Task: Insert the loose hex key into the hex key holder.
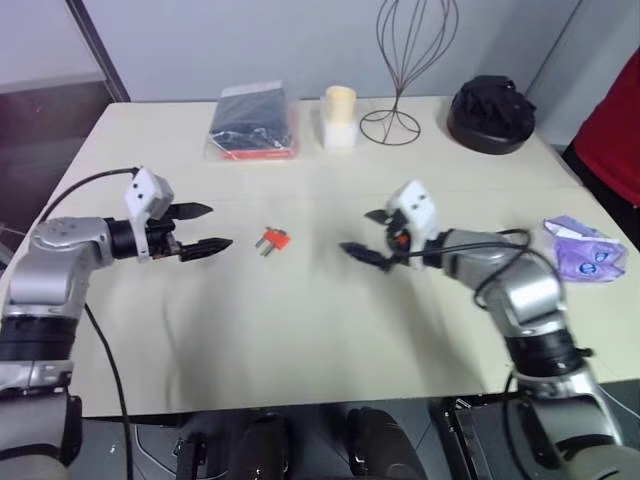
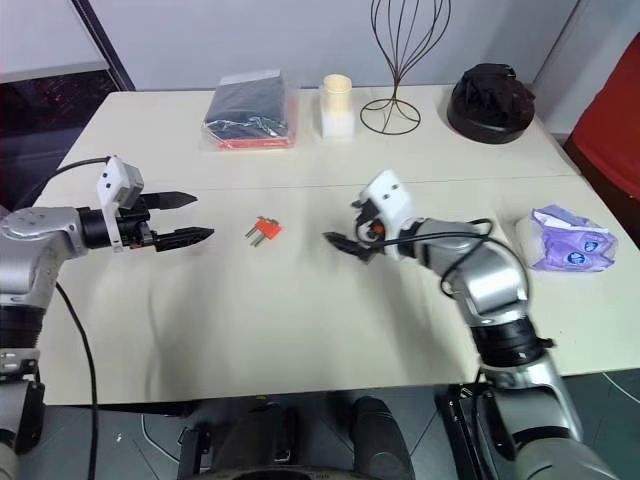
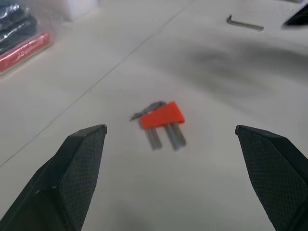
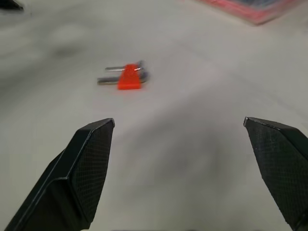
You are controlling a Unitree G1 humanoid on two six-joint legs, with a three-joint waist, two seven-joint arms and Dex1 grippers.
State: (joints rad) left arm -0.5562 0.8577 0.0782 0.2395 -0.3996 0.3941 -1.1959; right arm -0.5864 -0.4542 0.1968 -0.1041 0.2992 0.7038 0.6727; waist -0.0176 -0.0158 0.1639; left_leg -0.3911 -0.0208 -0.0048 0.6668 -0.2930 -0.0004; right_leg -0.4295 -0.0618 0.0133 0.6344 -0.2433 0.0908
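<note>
Hex key holder (image 1: 273,239): small red-orange plastic block, wedge-like, short grey metal keys protruding from one side. Lies flat on pale matte table (image 1: 300,330), between both grippers, nearer left one. Loose hex key (image 3: 244,23): thin dark L-shaped rod, flat on table beyond holder in left wrist view, near right fingertip. Left gripper (image 1: 203,228): jaws wide apart, nothing held, tips aimed at holder, apart from it. Right gripper (image 1: 365,236): jaws wide apart, empty. Fingers (image 4: 89,168) black, textured pads.
</note>
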